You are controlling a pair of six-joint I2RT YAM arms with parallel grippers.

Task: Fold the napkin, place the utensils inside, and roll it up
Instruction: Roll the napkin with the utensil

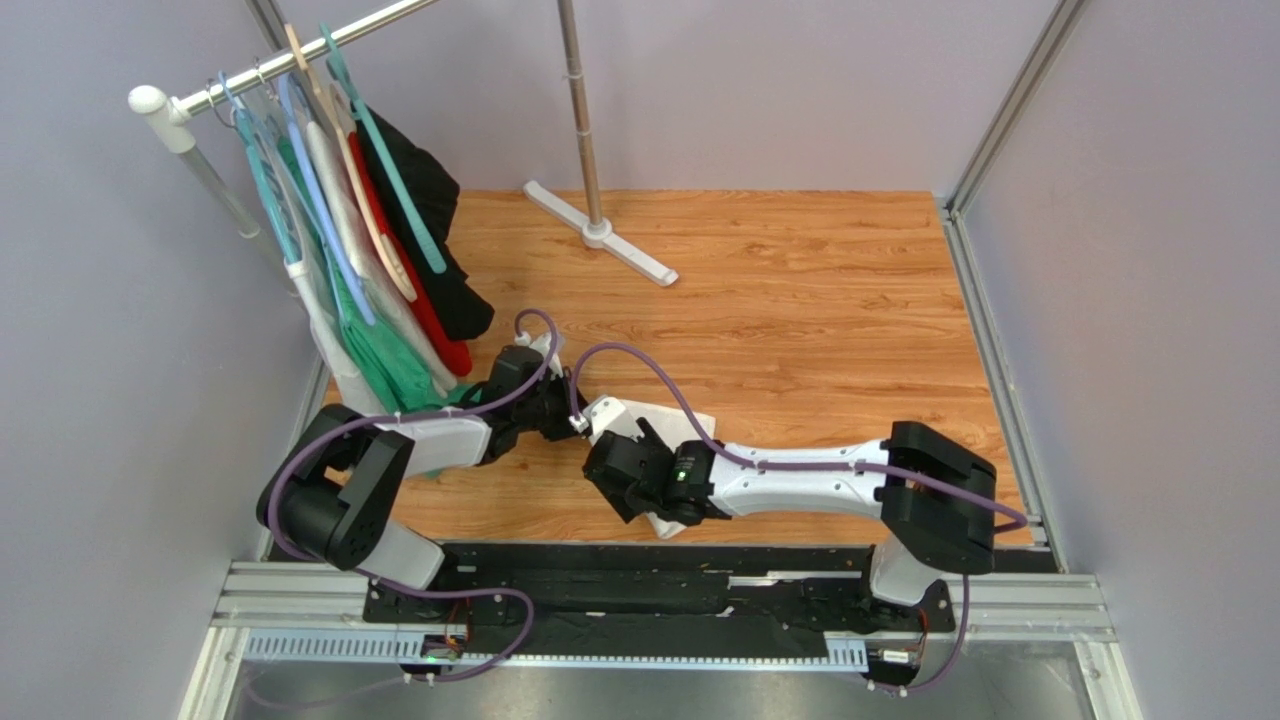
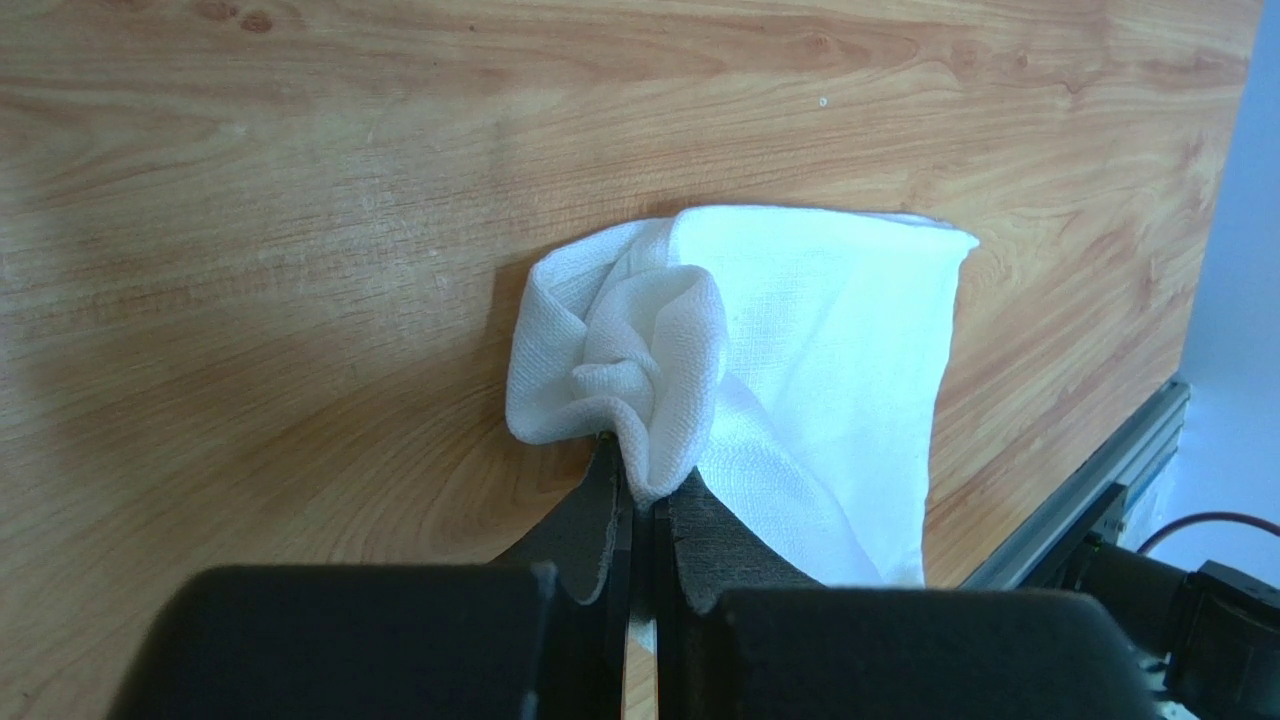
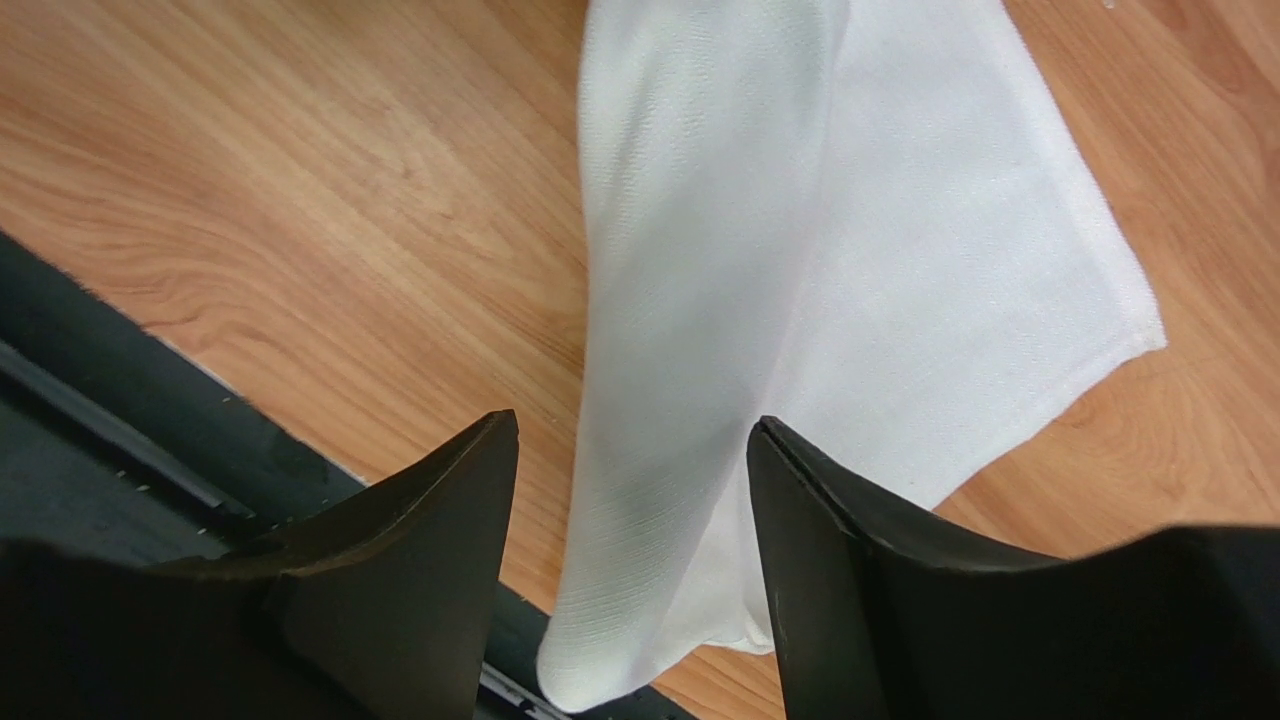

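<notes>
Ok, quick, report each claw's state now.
Left claw: closed, pinching a bunched fold of the plain white soft cloth napkin.
Right claw: open, straddling the hanging napkin.

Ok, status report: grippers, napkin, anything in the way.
Left gripper shut on bunched napkin edge. Right gripper open, jaws astride a raised fold. No utensil in view. Hanging garments close beside left arm.
</notes>
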